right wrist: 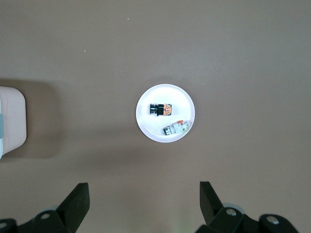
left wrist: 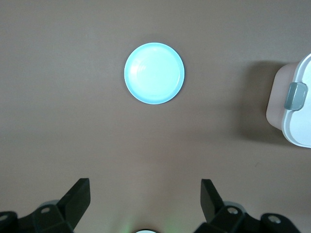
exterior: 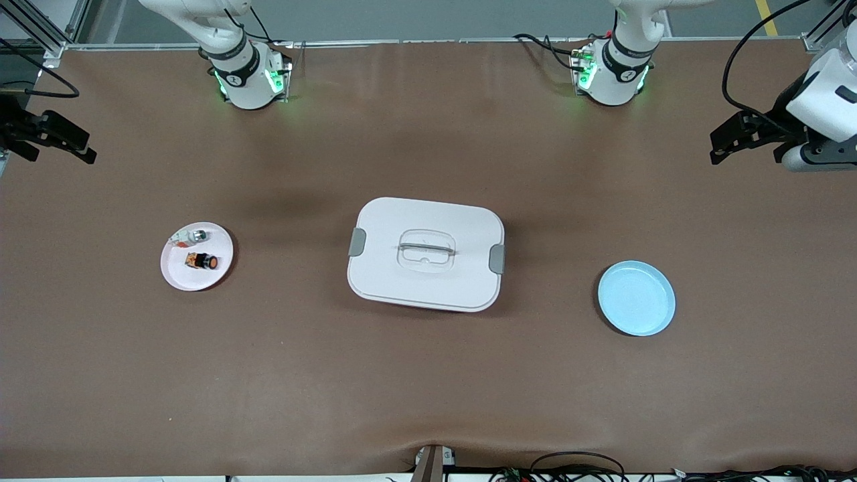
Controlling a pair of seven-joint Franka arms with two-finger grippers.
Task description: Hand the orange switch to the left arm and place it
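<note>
Toward the right arm's end from the box (exterior: 426, 254), the orange switch (exterior: 201, 261) lies untouched on its pink plate (exterior: 175, 273), while the left gripper (exterior: 726, 144) and right gripper (exterior: 67, 144) wait aloft, jaws apart and empty.

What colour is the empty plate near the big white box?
Light blue. The plate shows best in the left wrist view, with the box at the edge.

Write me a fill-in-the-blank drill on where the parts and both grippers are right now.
1. The orange switch lies on the ____ plate.
2. The white box stands between the two ____.
3. The blue plate holds ____.
4. The left gripper and right gripper both have their fingers ____.

Missing words: pink; plates; nothing; open
</note>
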